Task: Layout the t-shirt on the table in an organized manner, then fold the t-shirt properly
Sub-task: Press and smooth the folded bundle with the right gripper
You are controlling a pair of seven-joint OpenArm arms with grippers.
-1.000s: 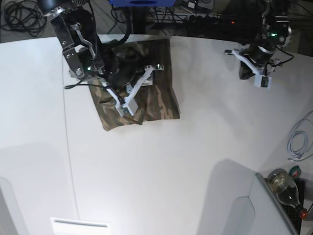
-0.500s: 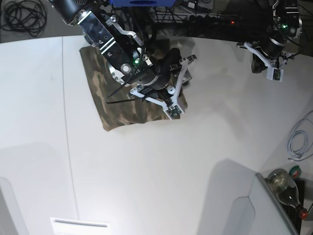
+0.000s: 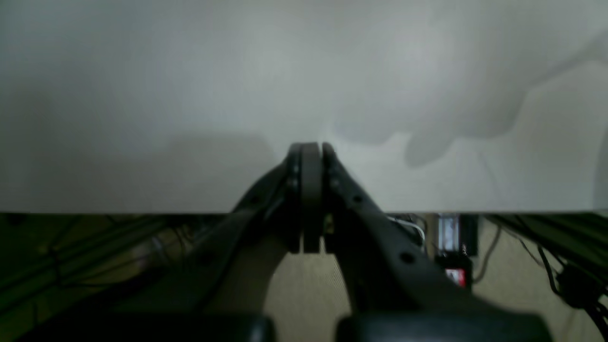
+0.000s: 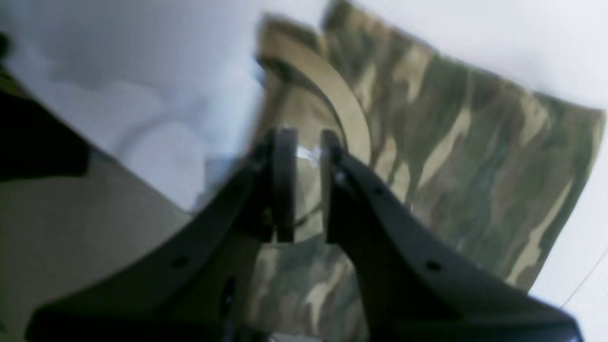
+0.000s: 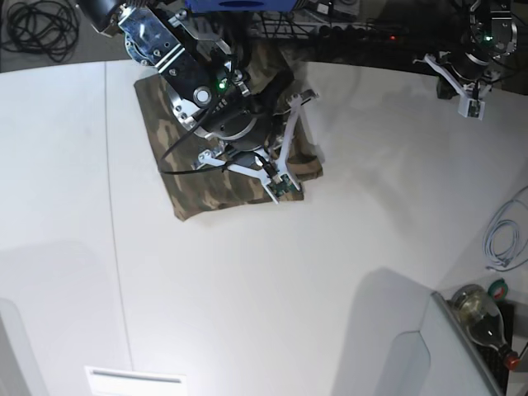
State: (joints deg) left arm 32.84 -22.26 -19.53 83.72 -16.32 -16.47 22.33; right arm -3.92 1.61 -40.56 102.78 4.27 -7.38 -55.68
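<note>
Right gripper (image 4: 302,147) is moving a little way above the t-shirt (image 5: 198,186), upper centre of the base view. Its 2 jaws stand nearly together, a narrow gap left between them, right at the tan collar (image 4: 332,90). Whether cloth is actually pinched there cannot be told; the wrist view is blurred and only pale fabric shows in the gap.

Left gripper (image 3: 311,152) is fully closed on nothing, moving over bare table (image 5: 272,289) near the far edge, upper right of the base view, well apart from the shirt.

T-shirt lies as a compact camouflage rectangle on the white table, upper left of centre, partly hidden under the right arm.

Risks, judged from this:
- Jaws may catch only 1 layer at the collar, so a lift would peel the stack open instead of carrying it.
- Jaws may miss the cloth entirely and close on air.
- With just 1 arm engaged, a pull could drag or skew the whole bundle.
- Shirt sits near the far table edge; a push that way could spill it off.
</note>
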